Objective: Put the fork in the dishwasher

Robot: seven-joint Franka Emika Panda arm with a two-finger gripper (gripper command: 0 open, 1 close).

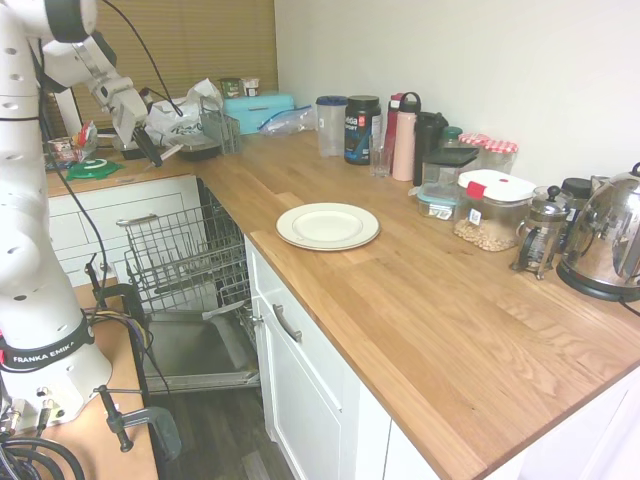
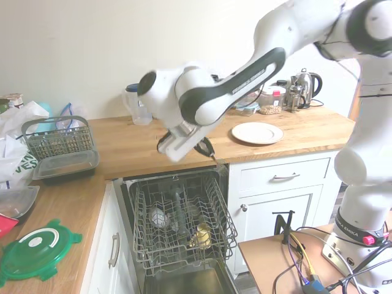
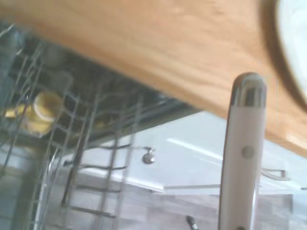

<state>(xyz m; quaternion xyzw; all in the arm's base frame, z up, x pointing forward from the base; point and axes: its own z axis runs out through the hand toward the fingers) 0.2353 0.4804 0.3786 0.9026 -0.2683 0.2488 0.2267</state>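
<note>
My gripper [image 2: 206,149] hangs above the pulled-out grey wire rack [image 2: 180,220] of the open dishwasher [image 1: 190,300], just off the counter's front edge. It is shut on the fork [image 2: 214,158], a slim piece of metal that sticks out from the dark fingers. From the other side the gripper [image 1: 150,150] shows high over the rack, with the fork's [image 1: 170,152] pale handle pointing toward the counter. The wrist view shows the fork's handle [image 3: 244,153] with a rivet, over the counter edge and white cabinet front. The drop-down door [image 1: 195,350] lies open below.
A cream plate [image 1: 328,225] lies on the wooden counter [image 1: 440,320]. Jars, bottles and a kettle [image 1: 610,245] line the wall. A yellow item [image 2: 202,236] and a glass sit in the rack. A wire cutlery basket [image 2: 58,138] and a green lid [image 2: 40,251] are on the side counter.
</note>
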